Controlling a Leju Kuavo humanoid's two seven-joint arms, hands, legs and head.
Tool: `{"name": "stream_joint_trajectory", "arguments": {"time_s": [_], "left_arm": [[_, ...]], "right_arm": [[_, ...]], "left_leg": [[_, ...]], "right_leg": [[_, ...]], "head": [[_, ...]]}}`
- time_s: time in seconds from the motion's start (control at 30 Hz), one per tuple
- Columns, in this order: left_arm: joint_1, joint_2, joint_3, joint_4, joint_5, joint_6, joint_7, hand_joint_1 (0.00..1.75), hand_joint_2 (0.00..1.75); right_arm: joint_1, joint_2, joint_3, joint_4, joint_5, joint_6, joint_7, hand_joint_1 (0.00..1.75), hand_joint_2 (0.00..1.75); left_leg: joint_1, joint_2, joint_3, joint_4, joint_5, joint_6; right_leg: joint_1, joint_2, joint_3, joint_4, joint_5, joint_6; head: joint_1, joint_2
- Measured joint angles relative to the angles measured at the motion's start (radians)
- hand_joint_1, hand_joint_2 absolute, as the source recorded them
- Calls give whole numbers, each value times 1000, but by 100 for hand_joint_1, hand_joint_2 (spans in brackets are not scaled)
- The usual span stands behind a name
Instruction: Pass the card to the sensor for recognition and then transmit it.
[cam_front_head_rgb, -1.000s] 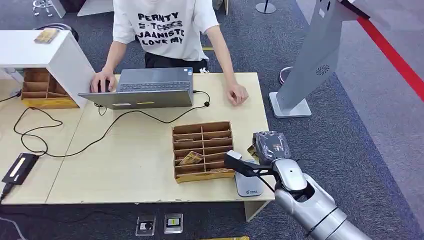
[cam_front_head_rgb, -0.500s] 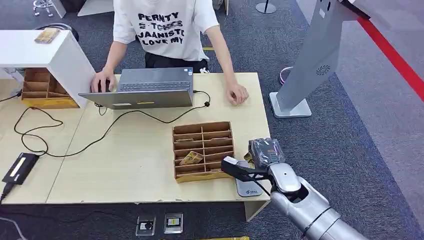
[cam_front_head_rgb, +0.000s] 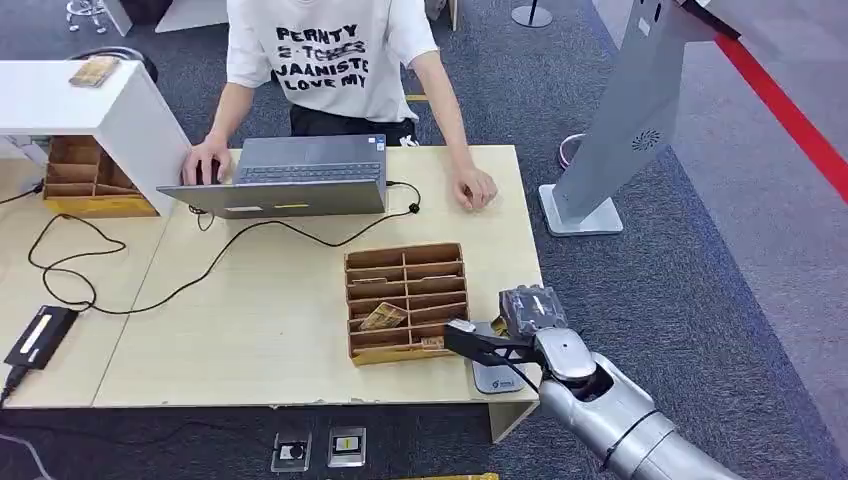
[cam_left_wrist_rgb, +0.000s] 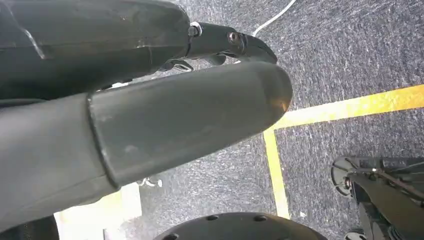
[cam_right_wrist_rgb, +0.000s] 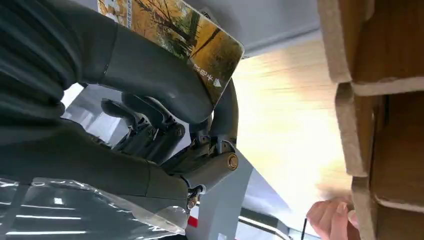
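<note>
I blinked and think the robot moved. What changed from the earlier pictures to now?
The right hand, holding the card, drew back toward the robot along the table's near right edge and now covers more of the grey sensor. It kept hold of the card. The cardboard organizer, laptop and person stayed as they were.

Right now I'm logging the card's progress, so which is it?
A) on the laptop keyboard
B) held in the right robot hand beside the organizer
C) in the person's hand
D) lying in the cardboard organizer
B: in the right wrist view the right robot hand pinches the card under its thumb, with the cardboard organizer alongside on the table.
</note>
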Motion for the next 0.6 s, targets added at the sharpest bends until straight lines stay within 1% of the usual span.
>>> {"name": "stream_joint_trajectory", "arguments": {"time_s": [0.37,0.47,0.6], "left_arm": [[0,0,0,0,-3,-2,-3,0,0],[0,0,0,0,-2,-2,-3,0,0],[0,0,0,0,-2,-2,-4,0,0]], "right_arm": [[-3,0,3,12,-13,23,10,175,175],[-3,0,3,15,-16,20,16,175,175],[-3,3,3,23,-18,0,22,175,175]], "left_leg": [[0,0,0,0,0,0],[0,0,0,0,0,0],[0,0,0,0,0,0]], "right_leg": [[0,0,0,0,0,0],[0,0,0,0,0,0],[0,0,0,0,0,0]], "head": [[0,0],[0,0],[0,0]]}}
